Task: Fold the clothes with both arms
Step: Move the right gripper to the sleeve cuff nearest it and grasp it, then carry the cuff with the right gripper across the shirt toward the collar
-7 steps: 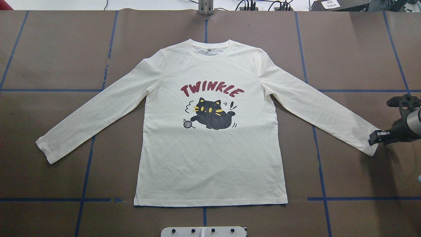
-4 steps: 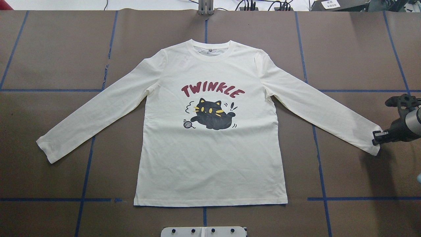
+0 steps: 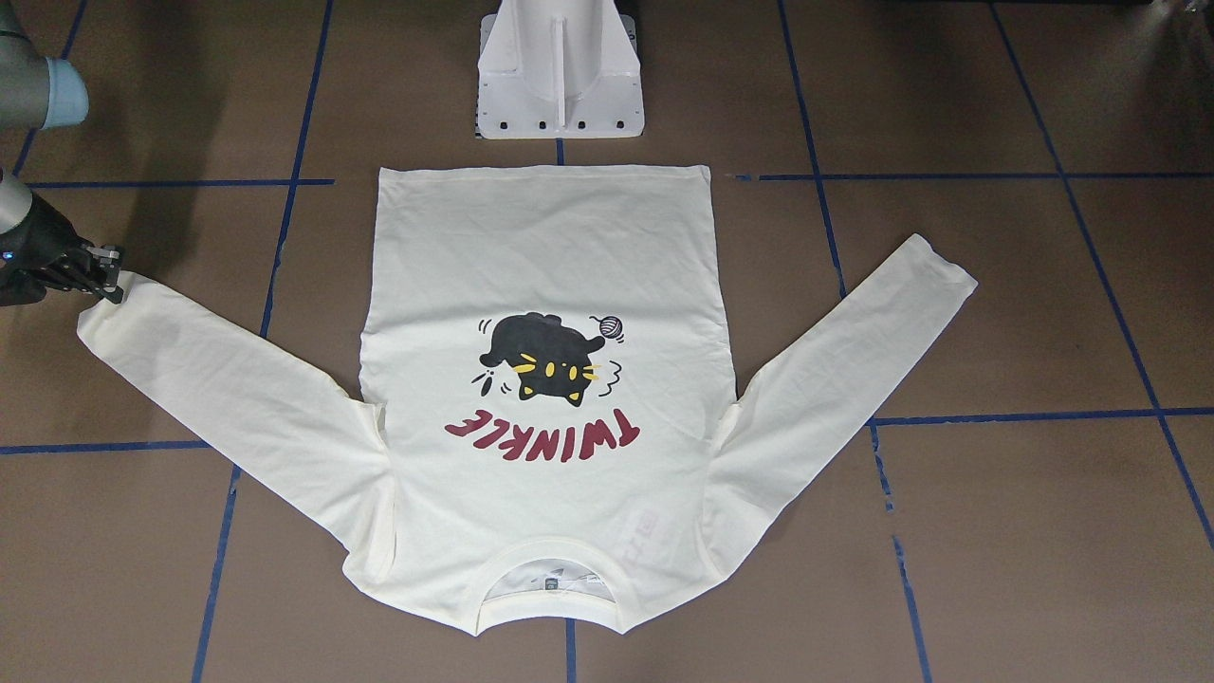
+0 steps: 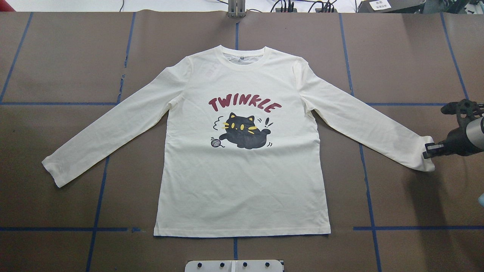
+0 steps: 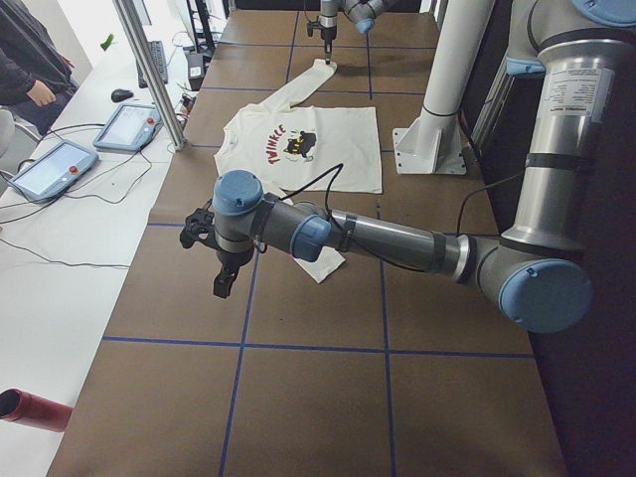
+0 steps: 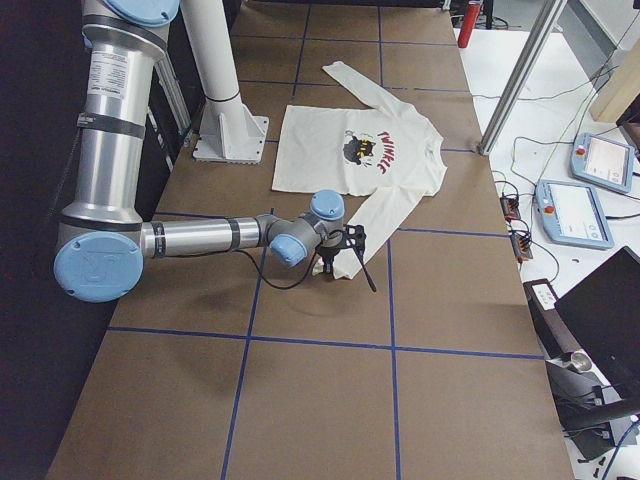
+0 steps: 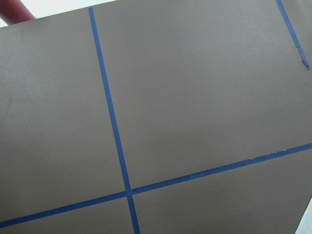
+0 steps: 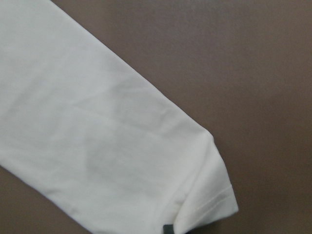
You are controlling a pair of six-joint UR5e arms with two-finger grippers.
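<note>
One word is showing on the shirt (image 4: 242, 189).
Big dark-red letters (image 4: 244, 104) are spelling "TWINKLE" across the chest, just above the black cat (image 4: 245, 135); from the front-facing camera the word is showing upside down. The little tag (image 4: 239, 57) inside the collar and the white sticker (image 6: 105, 75) on the right arm (image 6: 100, 170) are looking too small to read.
</note>
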